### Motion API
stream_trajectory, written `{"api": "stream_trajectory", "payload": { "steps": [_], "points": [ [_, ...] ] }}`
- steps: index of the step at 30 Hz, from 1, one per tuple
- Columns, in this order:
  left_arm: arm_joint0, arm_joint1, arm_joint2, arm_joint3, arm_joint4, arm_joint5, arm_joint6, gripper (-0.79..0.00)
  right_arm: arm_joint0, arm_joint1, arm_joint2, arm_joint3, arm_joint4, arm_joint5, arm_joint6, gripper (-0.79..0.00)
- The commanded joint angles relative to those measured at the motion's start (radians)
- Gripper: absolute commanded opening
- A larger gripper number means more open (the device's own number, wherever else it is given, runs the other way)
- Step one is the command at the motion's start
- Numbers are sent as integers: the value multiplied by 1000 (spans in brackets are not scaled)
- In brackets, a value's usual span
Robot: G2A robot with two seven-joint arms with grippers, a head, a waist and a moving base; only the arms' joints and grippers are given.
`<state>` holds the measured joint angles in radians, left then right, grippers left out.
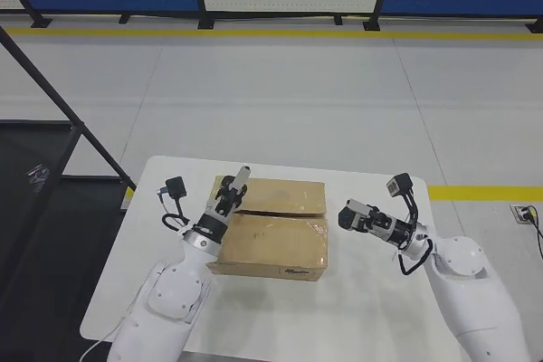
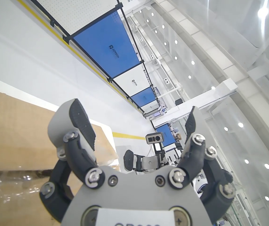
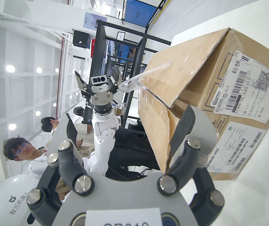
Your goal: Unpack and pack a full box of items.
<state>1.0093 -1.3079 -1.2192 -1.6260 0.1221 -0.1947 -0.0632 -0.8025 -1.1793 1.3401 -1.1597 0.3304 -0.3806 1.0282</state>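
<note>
The cardboard box [image 1: 281, 240] lies mid-frame in the top view on the white worktop [image 1: 371, 299]. Its two top flaps meet along a dark seam and lift a little at the end that carries the labels [image 3: 242, 88]. The left gripper [image 1: 235, 183] hangs over the box's upper left corner, at the seam's end, jaws spread wide and holding nothing. A strip of clear tape [image 3: 146, 72] juts from the seam toward it. The right gripper [image 1: 346, 217] sits just beside the box's right end, jaws likewise apart and empty.
</note>
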Motion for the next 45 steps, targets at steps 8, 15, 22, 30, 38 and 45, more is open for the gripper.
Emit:
{"api": "stream_trajectory", "payload": {
  "steps": [8, 15, 22, 30, 38, 45],
  "points": [
    [55, 9, -70, -135, -60, -9, -70, 0, 40, -4, -38, 27, 6, -4, 14, 0],
    [115, 28, -267, -273, -271, -15, -185, 0, 64, -6, -61, 50, 10, -9, 19, 0],
    [215, 60, -543, -249, -337, -3, -326, 0, 78, -6, -78, 64, 1, -13, 28, 0],
    [222, 82, -602, -102, -461, 8, -596, 0, 113, -13, -123, 50, -21, -4, 18, 0],
    [112, 90, -456, 11, -402, 26, -750, 0, 123, -16, -138, 46, -20, -27, -8, 0],
    [47, 94, -389, 72, -389, 41, -788, 0, 34, 5, -75, -50, -33, -74, -39, 0]
  ]
}}
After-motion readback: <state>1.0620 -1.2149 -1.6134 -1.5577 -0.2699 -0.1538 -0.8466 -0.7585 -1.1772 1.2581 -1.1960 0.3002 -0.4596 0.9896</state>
